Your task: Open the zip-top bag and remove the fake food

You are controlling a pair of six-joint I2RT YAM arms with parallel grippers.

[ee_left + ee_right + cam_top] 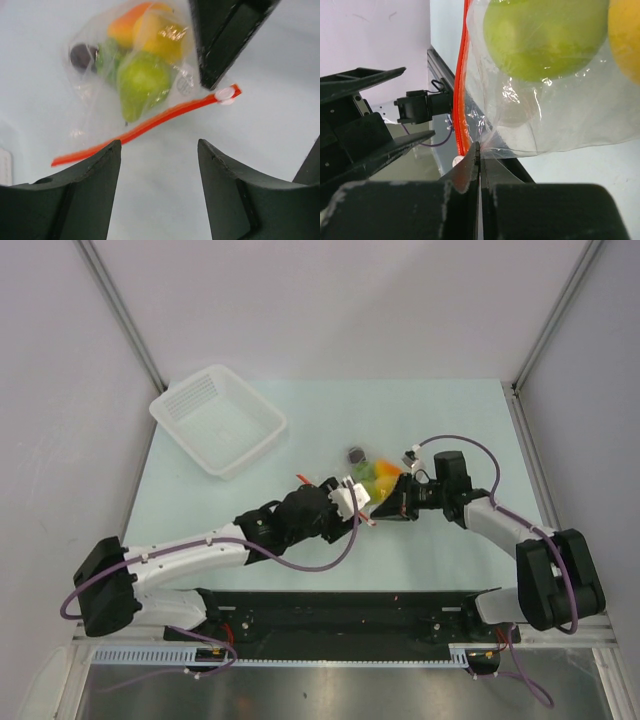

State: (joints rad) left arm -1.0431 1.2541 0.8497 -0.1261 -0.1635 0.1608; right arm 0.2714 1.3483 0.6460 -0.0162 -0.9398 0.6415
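The zip-top bag (100, 95) lies on the pale table, clear and crinkly, with its red-orange zip strip (150, 122) along the near edge and a white slider (225, 95) at the right end. Inside it is the fake food: a green pear (142, 82), a yellow fruit (162, 37), an orange piece (125, 25) and a dark round piece (80, 55). My left gripper (157, 146) stands open just short of the zip strip, with nothing between its fingers. My right gripper (479, 148) is shut on the bag's (560, 120) clear plastic beside the zip (461, 85), below the pear (545, 35).
A white slotted basket (218, 420) sits at the table's back left. In the top view the two grippers (362, 508) (393, 502) meet at the bag (372, 475) in the middle of the table. Grey walls stand on three sides.
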